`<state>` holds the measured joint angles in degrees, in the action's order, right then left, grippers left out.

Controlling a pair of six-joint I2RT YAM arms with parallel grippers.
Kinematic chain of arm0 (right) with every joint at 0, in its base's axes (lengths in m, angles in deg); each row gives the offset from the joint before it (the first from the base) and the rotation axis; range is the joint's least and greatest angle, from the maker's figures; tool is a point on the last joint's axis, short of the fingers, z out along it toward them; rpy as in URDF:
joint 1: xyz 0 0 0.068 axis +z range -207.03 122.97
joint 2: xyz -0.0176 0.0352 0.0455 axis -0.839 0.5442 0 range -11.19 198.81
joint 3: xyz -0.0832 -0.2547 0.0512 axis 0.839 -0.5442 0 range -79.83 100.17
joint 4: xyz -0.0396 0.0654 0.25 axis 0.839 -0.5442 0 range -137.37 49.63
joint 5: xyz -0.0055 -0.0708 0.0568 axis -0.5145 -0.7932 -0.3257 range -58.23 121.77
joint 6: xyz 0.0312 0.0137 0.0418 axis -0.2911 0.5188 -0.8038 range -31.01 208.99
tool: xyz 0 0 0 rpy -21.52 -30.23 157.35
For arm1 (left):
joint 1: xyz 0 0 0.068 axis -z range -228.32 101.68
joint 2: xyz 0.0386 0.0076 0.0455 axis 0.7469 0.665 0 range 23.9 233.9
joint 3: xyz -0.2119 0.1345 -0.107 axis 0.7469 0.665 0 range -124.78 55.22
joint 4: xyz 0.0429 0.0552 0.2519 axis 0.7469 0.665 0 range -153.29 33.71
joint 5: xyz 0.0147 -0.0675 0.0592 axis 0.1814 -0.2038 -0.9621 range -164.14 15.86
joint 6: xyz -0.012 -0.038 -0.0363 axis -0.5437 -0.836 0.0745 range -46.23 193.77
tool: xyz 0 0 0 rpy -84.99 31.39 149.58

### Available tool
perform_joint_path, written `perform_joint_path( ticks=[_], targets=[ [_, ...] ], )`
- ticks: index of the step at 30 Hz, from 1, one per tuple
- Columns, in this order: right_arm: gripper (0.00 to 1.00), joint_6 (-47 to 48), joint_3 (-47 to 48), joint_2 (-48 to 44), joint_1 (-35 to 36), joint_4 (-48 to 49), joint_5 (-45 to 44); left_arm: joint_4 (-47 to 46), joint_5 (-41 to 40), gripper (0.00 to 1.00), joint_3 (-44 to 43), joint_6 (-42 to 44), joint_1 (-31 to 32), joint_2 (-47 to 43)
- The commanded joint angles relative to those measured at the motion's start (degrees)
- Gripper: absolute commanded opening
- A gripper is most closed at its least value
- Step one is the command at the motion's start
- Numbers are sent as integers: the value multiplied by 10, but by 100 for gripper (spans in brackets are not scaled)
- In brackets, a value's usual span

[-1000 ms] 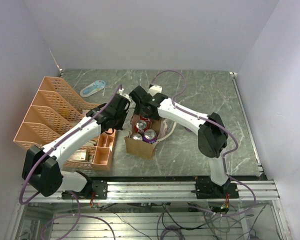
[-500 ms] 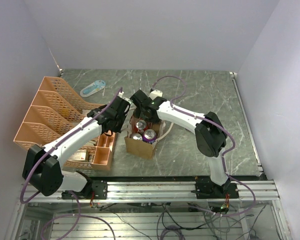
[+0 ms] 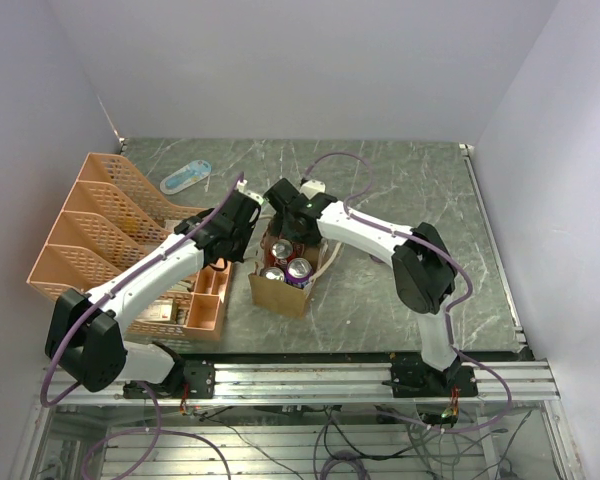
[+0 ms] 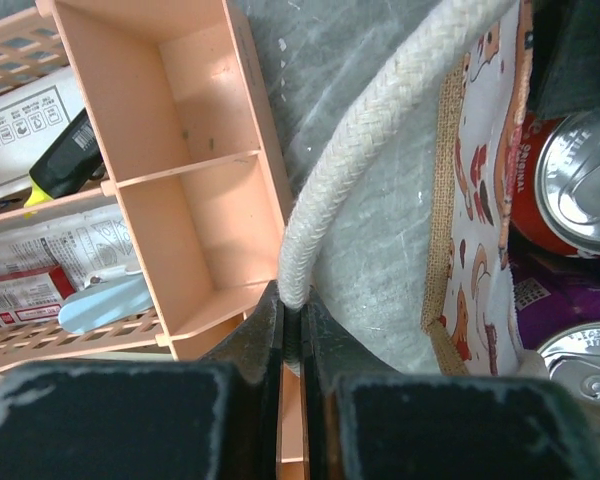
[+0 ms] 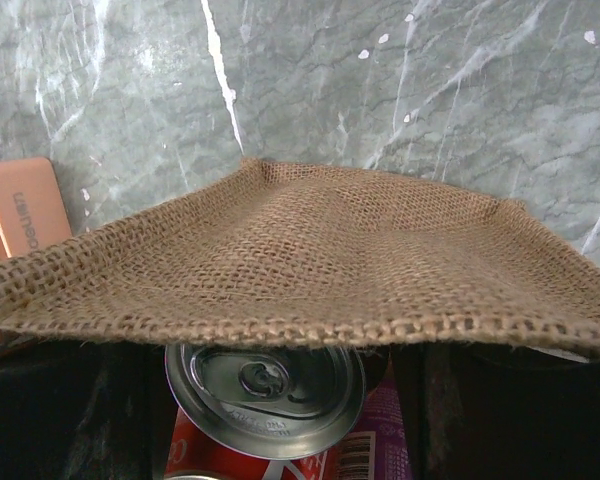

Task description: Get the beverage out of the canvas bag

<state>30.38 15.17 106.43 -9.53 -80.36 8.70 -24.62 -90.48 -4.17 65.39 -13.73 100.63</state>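
The canvas bag (image 3: 280,285) is set near the table's middle, toward the near edge, just beside the orange organizer (image 3: 100,230). Its rope handle (image 4: 380,130) is pinched by the left fingers (image 4: 263,335), fully closed, probably so the bag is steadied and held open. The red beverage can (image 5: 265,385) is inside the bag, straddled by the right fingers (image 5: 60,420), which are now clamped on it.

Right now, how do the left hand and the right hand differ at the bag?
The left hand is shut, pinching a rope handle; the right hand is closed on the red can. The left hand sits outside the canvas bag, by the orange tray; the right hand reaches into the bag's mouth. Both work on the same bag.
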Motion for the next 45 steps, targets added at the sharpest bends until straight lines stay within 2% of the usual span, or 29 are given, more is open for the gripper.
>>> perform_joint_path(
  ticks=[1,4,8,12,19,23,29,34,39,45],
  targets=[
    [22,28,-9,-14,-11,6,26,-29,5,7,-16,3,1,-2],
    [11,39,0,-57,-12,-1,18,-28,6,7,-16,4,1,-1],
    [5,57,-11,-115,-12,10,2,-28,6,7,-17,5,1,-3],
    [0,82,-66,-183,-12,64,5,-29,7,7,-15,6,1,-4],
    [0,124,-230,-317,-20,227,66,-30,15,7,-16,8,1,0],
    [0,137,-287,-375,-29,289,101,-30,18,7,-16,9,1,2],
    [0,150,-322,-434,-47,334,133,-30,18,7,-16,9,1,1],
    [0,176,-300,-460,-65,318,151,-30,20,7,-15,10,1,3],
    [0,231,-288,-518,-72,304,102,-29,21,7,-16,10,1,4],
    [0,317,-266,-552,-73,228,-91,-29,23,7,-16,11,1,3]
  ],
)
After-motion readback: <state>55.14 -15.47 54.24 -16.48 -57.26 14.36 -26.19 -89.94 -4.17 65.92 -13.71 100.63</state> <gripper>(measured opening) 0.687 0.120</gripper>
